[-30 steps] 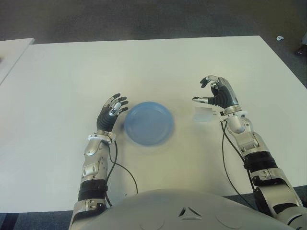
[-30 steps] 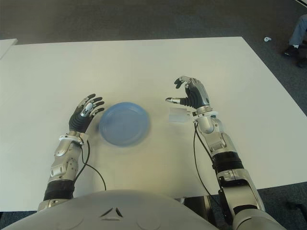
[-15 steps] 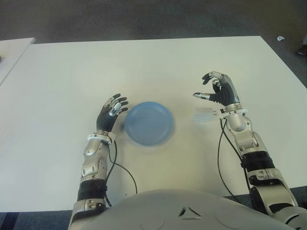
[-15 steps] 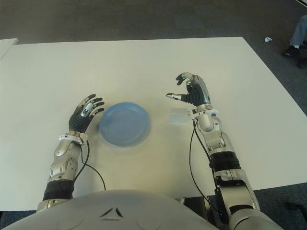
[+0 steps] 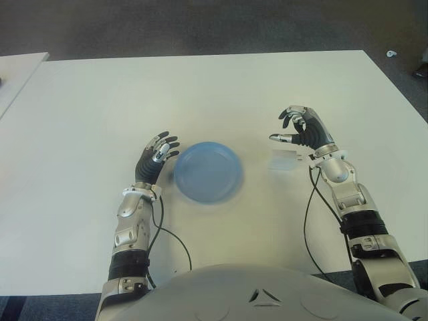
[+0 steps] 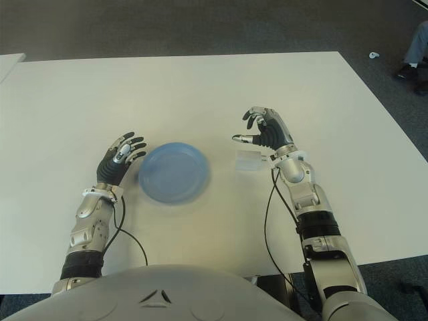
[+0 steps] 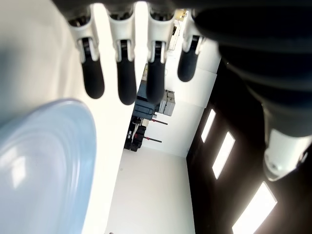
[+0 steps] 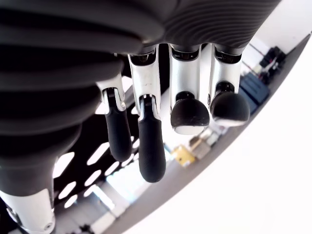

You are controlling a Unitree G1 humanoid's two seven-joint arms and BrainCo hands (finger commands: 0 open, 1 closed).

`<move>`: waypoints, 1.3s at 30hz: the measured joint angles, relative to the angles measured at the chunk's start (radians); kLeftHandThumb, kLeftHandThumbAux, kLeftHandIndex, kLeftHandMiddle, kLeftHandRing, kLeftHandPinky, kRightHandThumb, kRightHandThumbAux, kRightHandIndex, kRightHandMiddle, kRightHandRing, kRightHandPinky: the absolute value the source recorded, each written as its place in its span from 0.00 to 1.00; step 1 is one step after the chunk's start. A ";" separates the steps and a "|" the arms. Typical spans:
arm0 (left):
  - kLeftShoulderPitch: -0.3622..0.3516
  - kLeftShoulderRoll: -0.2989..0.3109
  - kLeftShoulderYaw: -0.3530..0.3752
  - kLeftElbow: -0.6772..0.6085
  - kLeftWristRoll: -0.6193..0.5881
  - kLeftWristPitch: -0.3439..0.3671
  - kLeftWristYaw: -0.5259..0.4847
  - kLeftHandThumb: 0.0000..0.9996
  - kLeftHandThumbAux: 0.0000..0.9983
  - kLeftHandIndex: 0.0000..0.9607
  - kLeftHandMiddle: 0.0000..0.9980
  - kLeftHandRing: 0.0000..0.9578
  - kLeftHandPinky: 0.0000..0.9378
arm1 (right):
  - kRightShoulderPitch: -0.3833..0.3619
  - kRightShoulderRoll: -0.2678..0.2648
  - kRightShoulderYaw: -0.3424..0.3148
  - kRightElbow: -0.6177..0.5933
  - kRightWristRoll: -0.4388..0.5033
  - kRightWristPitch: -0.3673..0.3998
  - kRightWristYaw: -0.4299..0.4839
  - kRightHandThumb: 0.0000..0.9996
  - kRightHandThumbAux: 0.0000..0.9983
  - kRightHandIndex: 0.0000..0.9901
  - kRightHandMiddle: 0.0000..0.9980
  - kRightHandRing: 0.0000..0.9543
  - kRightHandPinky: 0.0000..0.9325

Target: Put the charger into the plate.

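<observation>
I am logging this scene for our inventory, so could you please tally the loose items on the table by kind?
Blue plate: 1
White charger: 1
Total: 2 items on the white table. The plate holds nothing; the charger lies apart from it, near the right hand, which holds nothing. The left hand shows at the plate's left.

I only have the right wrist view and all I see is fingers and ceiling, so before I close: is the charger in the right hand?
Observer: No. The right hand holds nothing; the charger lies on the table just below it.
Operator: Where is the plate?
Observer: The plate sits to the robot's left of the charger, apart from it, with nothing in it.
Operator: And the other hand?
Observer: The left hand shows beside the plate's left edge, fingers spread and holding nothing.
</observation>
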 measured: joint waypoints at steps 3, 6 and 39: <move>0.000 0.000 0.000 0.001 0.000 0.000 0.000 0.01 0.60 0.22 0.29 0.32 0.35 | -0.008 -0.035 0.013 0.013 -0.005 -0.031 0.037 0.72 0.70 0.43 0.73 0.77 0.70; -0.001 -0.001 -0.002 0.001 0.000 0.000 0.000 0.01 0.60 0.22 0.29 0.32 0.35 | -0.017 -0.068 0.027 0.024 -0.019 -0.043 0.071 0.71 0.70 0.42 0.65 0.69 0.65; -0.001 -0.002 -0.007 0.004 -0.008 0.003 0.000 0.03 0.59 0.21 0.28 0.31 0.33 | 0.078 -0.257 0.055 -0.098 -0.352 0.044 0.038 0.27 0.25 0.00 0.00 0.00 0.00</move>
